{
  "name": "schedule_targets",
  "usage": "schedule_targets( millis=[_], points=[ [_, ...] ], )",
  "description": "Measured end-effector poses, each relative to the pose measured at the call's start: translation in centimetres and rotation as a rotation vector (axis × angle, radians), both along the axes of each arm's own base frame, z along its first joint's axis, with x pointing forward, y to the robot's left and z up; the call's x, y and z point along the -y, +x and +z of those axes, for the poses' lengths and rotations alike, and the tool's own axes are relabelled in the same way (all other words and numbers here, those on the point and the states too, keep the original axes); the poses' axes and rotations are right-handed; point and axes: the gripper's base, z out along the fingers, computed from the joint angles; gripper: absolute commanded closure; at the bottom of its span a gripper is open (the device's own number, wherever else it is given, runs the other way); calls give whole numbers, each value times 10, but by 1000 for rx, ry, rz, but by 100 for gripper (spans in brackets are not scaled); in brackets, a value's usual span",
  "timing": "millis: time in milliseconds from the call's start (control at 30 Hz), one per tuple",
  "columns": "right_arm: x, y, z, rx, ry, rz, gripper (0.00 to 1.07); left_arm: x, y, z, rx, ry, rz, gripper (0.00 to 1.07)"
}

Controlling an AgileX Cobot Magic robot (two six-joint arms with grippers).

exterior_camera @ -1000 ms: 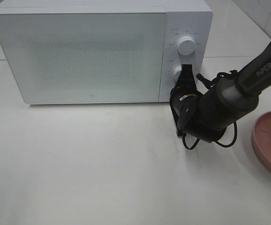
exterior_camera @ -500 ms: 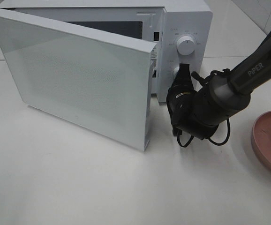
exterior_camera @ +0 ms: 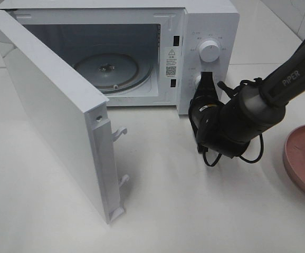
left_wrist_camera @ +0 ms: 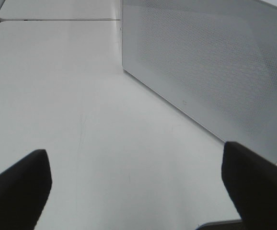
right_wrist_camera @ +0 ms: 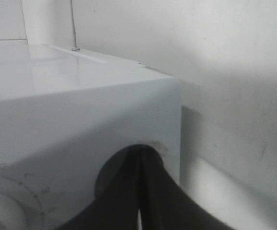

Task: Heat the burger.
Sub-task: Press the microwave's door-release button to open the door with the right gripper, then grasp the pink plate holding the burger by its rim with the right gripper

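Exterior high: right gripper (exterior_camera: pixel 205 78) pinched closed, empty, at microwave (exterior_camera: pixel 210 21) lower knob (exterior_camera: pixel 197 80); left gripper (left_wrist_camera: pixel 136 179) spread wide, empty. Risk: a careless pull-back sideways clips the door (exterior_camera: pixel 57 132).

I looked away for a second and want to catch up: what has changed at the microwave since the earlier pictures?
The microwave door swung from shut to wide open on its left-side hinge, baring the glass turntable. Nothing was grasped or released. The right gripper stayed shut at the lower control, and the pink plate kept its place.
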Motion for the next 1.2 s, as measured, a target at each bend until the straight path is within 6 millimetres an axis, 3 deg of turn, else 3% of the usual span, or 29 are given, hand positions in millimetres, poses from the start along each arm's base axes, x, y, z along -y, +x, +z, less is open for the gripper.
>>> schedule_targets(
  millis=[700, 1200],
  points=[
    [13, -24, 19, -16, -42, 91, 107, 0, 0, 0, 1, 0, 0, 18],
    [22, -61, 38, -122, -148, 306, 107, 0, 0, 0, 1, 0, 0, 18]
  ],
)
